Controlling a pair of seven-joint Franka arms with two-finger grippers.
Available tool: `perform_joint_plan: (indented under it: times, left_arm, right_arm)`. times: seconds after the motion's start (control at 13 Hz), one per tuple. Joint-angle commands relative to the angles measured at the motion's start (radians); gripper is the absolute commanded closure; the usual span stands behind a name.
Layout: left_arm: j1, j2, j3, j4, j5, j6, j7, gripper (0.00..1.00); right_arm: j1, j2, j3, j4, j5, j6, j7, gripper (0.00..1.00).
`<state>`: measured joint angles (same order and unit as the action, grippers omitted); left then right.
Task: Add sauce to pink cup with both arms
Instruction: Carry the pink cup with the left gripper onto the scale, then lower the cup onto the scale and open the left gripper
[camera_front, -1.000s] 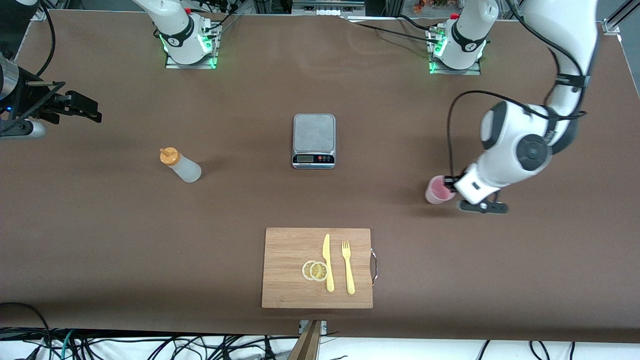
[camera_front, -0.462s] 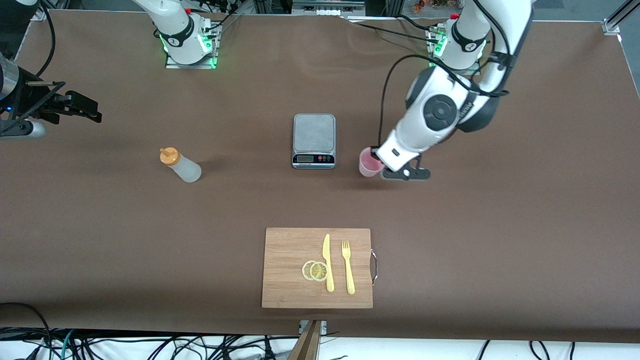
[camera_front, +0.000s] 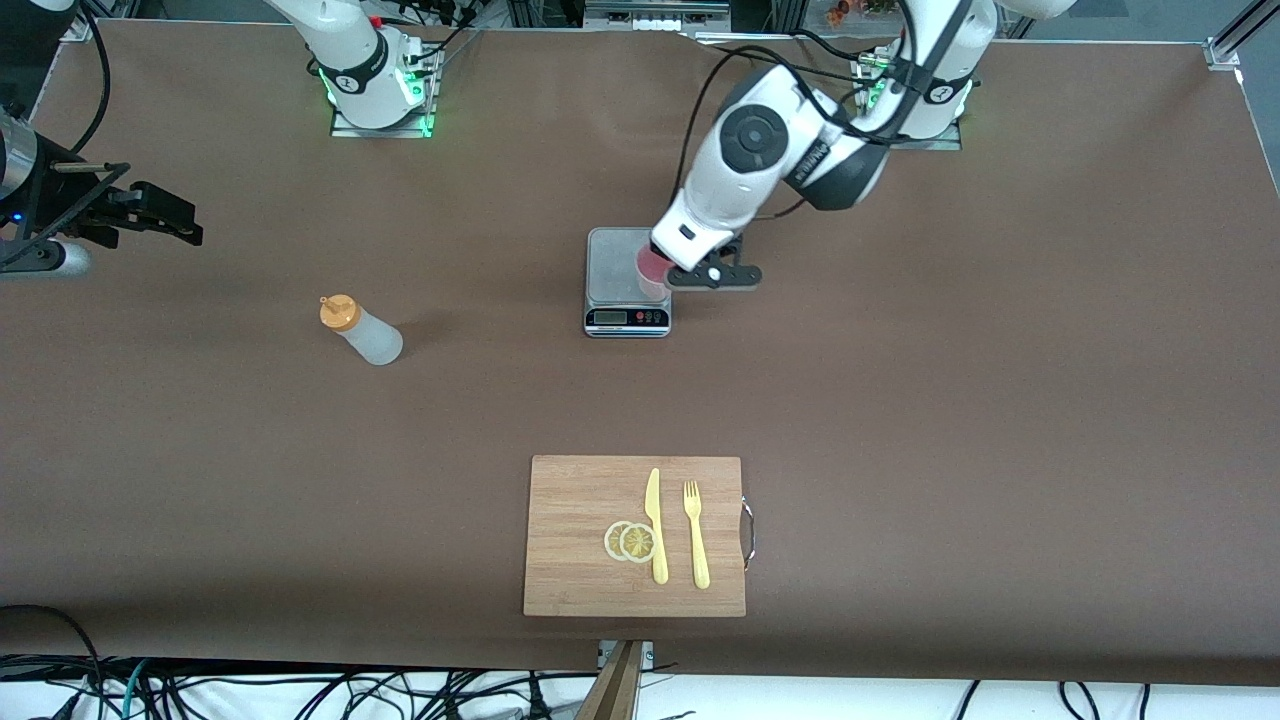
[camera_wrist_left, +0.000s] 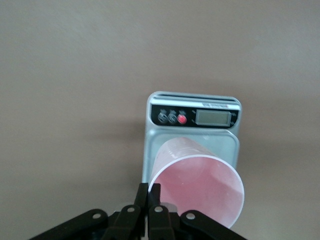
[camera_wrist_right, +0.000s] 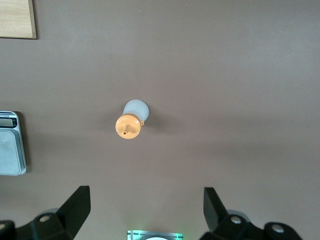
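Front view: brown table; left gripper pinches the pink cup over the mid-table scale; right gripper, spread wide, waits by the right arm's end edge.

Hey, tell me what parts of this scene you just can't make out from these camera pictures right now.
- Scale display: too small in the front view, blank-looking in the left wrist view.
- Pink cup base: hidden by its own body, so touching the scale or not is unclear.
- Left gripper shut on the cup's rim: fingers cut off by the picture's edge.
- Sauce bottle fill level: seen from above only.
- Right gripper, open: fingertips only.
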<state>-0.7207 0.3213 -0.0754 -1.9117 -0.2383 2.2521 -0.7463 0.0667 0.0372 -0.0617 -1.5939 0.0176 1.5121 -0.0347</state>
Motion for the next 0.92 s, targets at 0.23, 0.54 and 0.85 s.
perform_joint_plan:
  times: [0.23,0.54,0.85]
  left_arm:
    - [-0.089,0.048,0.017,-0.020,-0.013,0.098,-0.073,1.00]
    - [-0.092,0.073,0.019,-0.018,-0.010,0.107,-0.073,1.00]
    - [-0.091,0.090,0.019,-0.015,-0.009,0.109,-0.073,0.85]
  right_arm:
    - [-0.004,0.009,0.000,0.022,0.008,-0.007,0.010,0.00]
    - [-0.001,0.009,0.002,0.022,0.001,-0.010,0.015,0.00]
    - [-0.001,0.016,0.002,0.022,0.007,-0.009,0.015,0.00]
